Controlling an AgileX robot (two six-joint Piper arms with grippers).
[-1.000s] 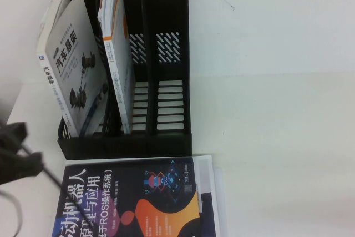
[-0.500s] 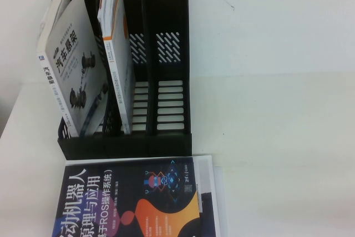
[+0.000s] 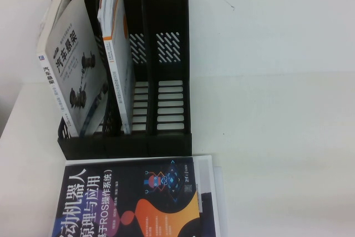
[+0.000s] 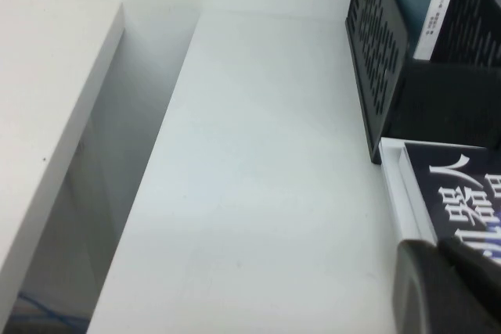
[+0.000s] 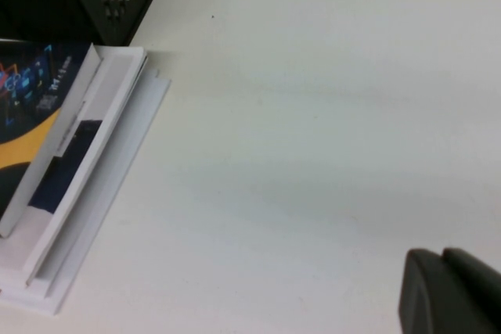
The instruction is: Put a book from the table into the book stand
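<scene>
The white book with an orange edge stripe (image 3: 117, 59) stands leaning in the middle slot of the black book stand (image 3: 169, 137) on the white table (image 3: 277, 109). Its cover title is hidden. The stand's right slot is empty. Neither arm shows in the high view. My left gripper (image 4: 442, 252) is shut and empty, low in front of the stand. My right gripper (image 5: 442, 256) is shut and empty over bare table, to the right of the stand (image 5: 47, 13).
A grey-white car-parts book (image 3: 75, 65) leans in the stand's left slot. A black book with orange-blue graphics (image 3: 127, 203) lies flat in front of the stand on white books (image 5: 86, 193); it also shows in the left wrist view (image 4: 462, 193).
My left arm, at the high view's left edge one second ago, has drawn back out of that view. The books and stand have not moved.
</scene>
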